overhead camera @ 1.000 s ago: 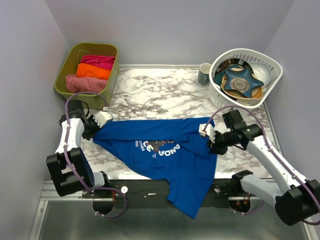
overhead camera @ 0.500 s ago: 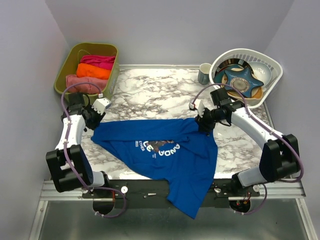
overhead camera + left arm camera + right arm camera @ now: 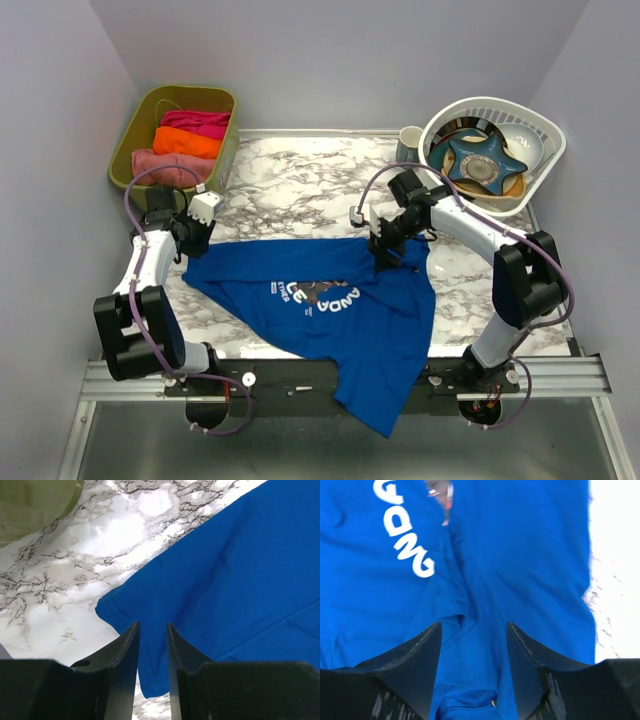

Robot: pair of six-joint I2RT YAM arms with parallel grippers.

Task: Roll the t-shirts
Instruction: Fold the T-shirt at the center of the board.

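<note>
A royal-blue short-sleeved cloth t-shirt (image 3: 330,300) lies spread, print up, on the white marble-patterned table (image 3: 290,185). It fills the middle and the 6 o'clock side, where one end droops over the near edge. Its white lettered chest print (image 3: 318,295) sits just left of centre. The left claw (image 3: 188,245) hangs at the shirt's 9 o'clock corner. In the wrist view its black fingers (image 3: 125,650) are nearly clenched, with only a thin slit between them. Blue cloth and a bit of marble show through the slit, and nothing is pinched in it. The right claw (image 3: 385,255) sits over the shirt's far edge at about 1 o'clock from the print. Its fingers (image 3: 415,655) are released and apart, straddling a creased fold of the cloth; whether they touch it I cannot tell. At 10 o'clock an olive-green plastic bin (image 3: 135,140) holds three rolled shirts side by side: a dusty-pink cloth roll (image 3: 165,167) nearest, an orange cloth roll (image 3: 187,142) in the middle and a magenta cloth roll (image 3: 197,122) farthest. At 2 o'clock stands a white slotted plastic basket (image 3: 540,165) of dishes, with a grey-blue ceramic mug (image 3: 409,147) just beside it.
</note>
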